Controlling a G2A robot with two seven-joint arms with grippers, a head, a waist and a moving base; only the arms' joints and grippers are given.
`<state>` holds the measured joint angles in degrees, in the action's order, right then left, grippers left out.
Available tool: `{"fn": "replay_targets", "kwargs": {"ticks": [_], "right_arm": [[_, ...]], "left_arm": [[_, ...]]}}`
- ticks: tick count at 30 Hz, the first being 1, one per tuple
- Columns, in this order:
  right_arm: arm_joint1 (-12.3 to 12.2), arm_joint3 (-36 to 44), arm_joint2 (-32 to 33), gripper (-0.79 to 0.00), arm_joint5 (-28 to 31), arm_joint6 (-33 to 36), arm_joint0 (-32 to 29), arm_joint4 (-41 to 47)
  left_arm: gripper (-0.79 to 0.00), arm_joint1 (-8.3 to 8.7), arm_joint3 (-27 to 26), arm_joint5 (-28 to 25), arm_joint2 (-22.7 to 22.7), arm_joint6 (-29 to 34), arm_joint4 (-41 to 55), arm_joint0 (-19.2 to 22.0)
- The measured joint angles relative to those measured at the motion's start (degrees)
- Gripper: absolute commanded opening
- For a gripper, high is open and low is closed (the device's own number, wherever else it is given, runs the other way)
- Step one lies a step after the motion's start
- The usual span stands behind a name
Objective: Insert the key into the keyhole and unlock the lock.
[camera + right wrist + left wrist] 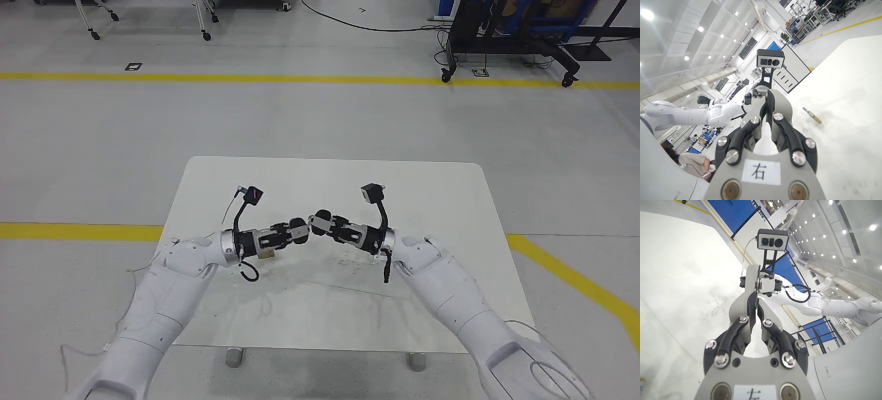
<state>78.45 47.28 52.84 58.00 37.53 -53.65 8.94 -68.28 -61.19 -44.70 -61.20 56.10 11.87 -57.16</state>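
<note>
Left pincer [755,291] and right pincer [767,104]: both clenched, tips meeting above the table [848,85]. Hazard: slight tip misalignment could knock a held part loose. Left wrist view shows a thin metal edge [756,283] at the tips; right wrist view shows a brass-and-silver piece [812,114], lock or key undetermined, lying on the table.

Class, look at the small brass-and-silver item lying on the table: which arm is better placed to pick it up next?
Probably left. The brass-and-silver item lies close beside the left arm, while the right gripper sits farther off, tip to tip with the left gripper.
</note>
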Motion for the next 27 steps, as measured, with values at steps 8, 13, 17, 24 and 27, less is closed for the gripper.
{"fn": "replay_targets", "kwargs": {"ticks": [8, 13, 17, 24, 27], "right_arm": [[0.0, 0.9, 1.2, -0.4, 0.0, 2.6, -0.8, 1.2], [0.0, 1.5, 2.0, 0.0, 0.0, 3.3, -1.2, 1.3], [-0.1, 1.1, 2.6, 0.0, 0.0, 3.9, -1.3, 1.8], [-0.1, 1.1, 2.6, 0.0, 0.0, 3.9, -1.3, 1.8], [-0.1, 1.2, 2.6, 0.0, -0.2, 3.9, -1.4, 1.7]], "left_arm": [[-0.785, 0.3, -0.1, 0.8, -0.1, -1.0, -0.3, -0.1], [-0.785, 0.42, -0.3, 0.8, 0.1, -0.3, 0.9, -0.1], [-0.785, 0.84, -0.1, 0.6, -0.7, 0.2, 0.3, 0.3], [-0.785, 0.98, -0.1, 0.6, -1.1, -0.2, -0.7, 0.4], [-0.785, 1.11, -0.9, 1.7, -1.1, -0.7, -1.9, 0.0]]}}
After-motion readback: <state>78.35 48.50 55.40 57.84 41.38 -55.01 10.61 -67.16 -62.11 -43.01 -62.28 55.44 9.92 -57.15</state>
